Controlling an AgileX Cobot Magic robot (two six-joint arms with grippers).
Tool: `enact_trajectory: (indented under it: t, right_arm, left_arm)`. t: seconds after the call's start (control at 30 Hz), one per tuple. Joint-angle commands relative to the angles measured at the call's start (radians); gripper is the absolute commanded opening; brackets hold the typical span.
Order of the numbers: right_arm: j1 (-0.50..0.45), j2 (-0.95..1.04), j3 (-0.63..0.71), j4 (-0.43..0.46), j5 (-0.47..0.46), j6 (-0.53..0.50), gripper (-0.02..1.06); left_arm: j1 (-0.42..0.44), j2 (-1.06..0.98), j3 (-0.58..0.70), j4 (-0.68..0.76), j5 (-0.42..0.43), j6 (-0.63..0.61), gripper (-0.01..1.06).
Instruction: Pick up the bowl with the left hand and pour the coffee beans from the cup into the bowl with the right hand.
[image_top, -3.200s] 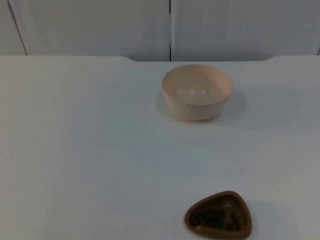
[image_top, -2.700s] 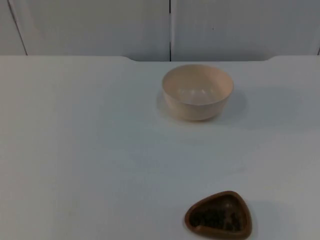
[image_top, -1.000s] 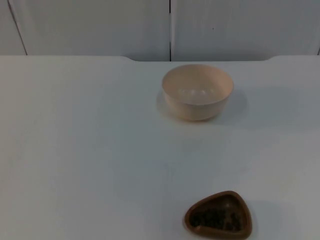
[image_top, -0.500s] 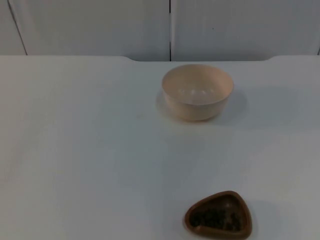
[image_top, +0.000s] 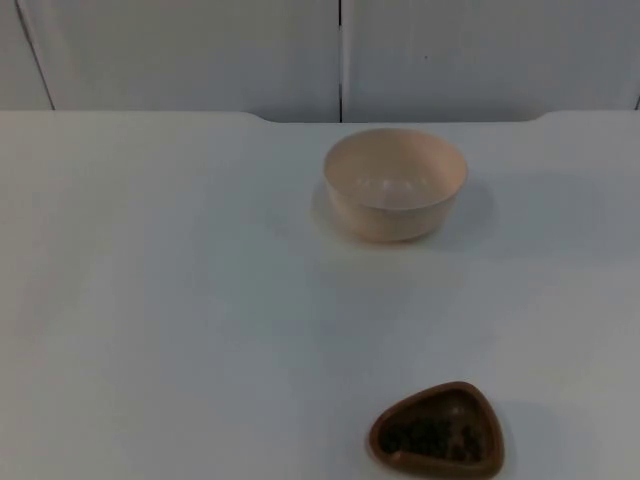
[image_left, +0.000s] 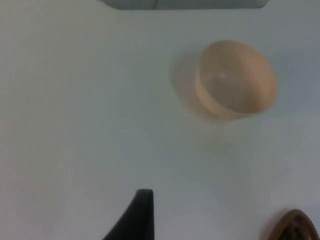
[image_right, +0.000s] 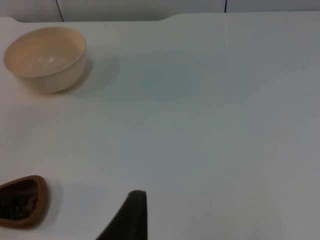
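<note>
- Round plastic bowl (image_top: 395, 183): pale peach-beige, plain, no pattern.
- Rounded-triangular brown cup (image_top: 437, 431): warm brown wall, dark speckled coffee beans (image_top: 432, 434) inside.
- Bench (image_top: 160, 300): plain white.
- Partition wall (image_top: 200, 50): light grey, dark vertical seams.

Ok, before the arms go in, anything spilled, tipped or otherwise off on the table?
Nothing stands out. The beige round bowl stands upright and empty near the grey partition wall. The brown rounded-triangle cup sits upright at the near edge with its coffee beans inside, and none lie on the white table.
</note>
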Motion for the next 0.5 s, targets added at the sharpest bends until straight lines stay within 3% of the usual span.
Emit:
enact_trajectory:
  t: [0.0, 0.23, 0.47]
  right_arm:
    - [-0.007, -0.004, 0.002, 0.000, -0.006, -0.007, 1.05]
    - [-0.007, -0.004, 0.002, 0.000, -0.006, -0.007, 1.05]
    - [-0.007, -0.004, 0.002, 0.000, -0.006, -0.007, 1.05]
  left_arm:
    - [-0.032, 0.036, -0.035, -0.021, 0.000, 0.013, 1.01]
    - [-0.183, 0.193, -0.151, 0.020, -0.006, -0.025, 1.01]
    - [-0.318, 0.386, -0.286, 0.182, -0.015, -0.156, 1.01]
